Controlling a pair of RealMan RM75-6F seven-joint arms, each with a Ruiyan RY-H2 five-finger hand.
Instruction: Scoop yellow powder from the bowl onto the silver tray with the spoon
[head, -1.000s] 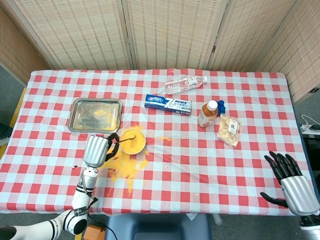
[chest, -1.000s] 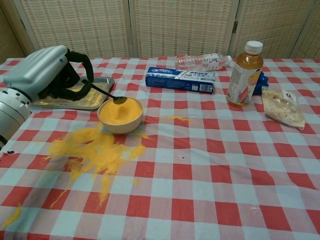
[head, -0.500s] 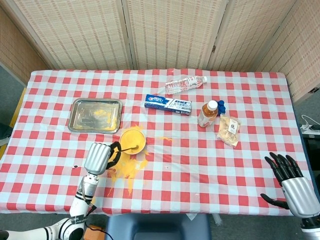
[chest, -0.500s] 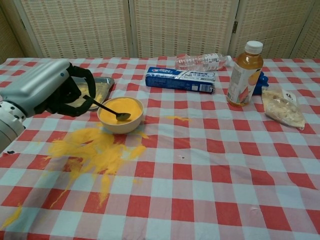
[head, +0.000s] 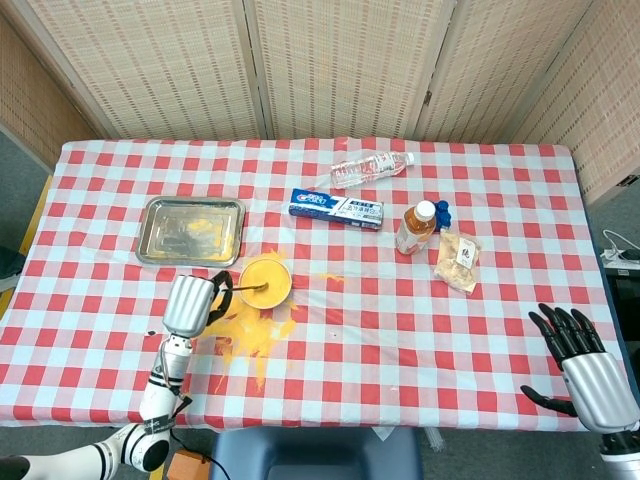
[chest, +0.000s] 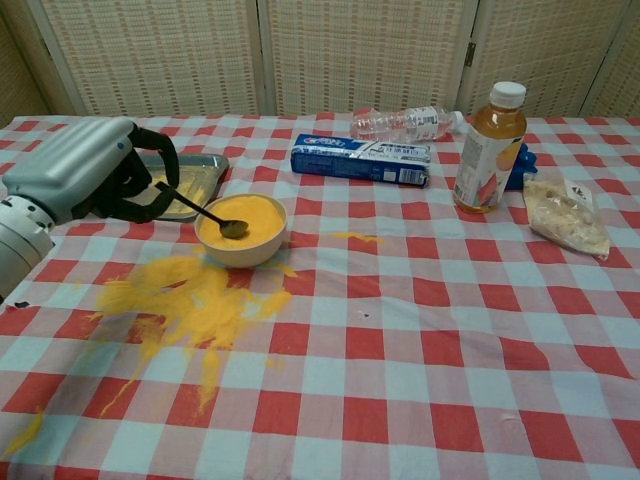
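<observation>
Beside the bowl (chest: 240, 229) of yellow powder, left hand (chest: 85, 170) grasping the spoon (chest: 198, 209), spoon tip resting in the powder, silver tray (head: 190, 229) just behind, spilled powder (chest: 185, 300) on the tablecloth, right hand (head: 585, 365) released, fingers spread, at the table's near right edge.

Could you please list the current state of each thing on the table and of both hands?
left hand: holds the spoon by its handle.
right hand: open, holds nothing.
spoon: tip in the bowl's powder.
bowl: upright, full of yellow powder.
silver tray: flat, a little powder on it.
spilled powder: spread on the cloth beside the bowl.
water bottle: lying down.
juice bottle: upright, capped.
toothpaste box: lying flat.
</observation>
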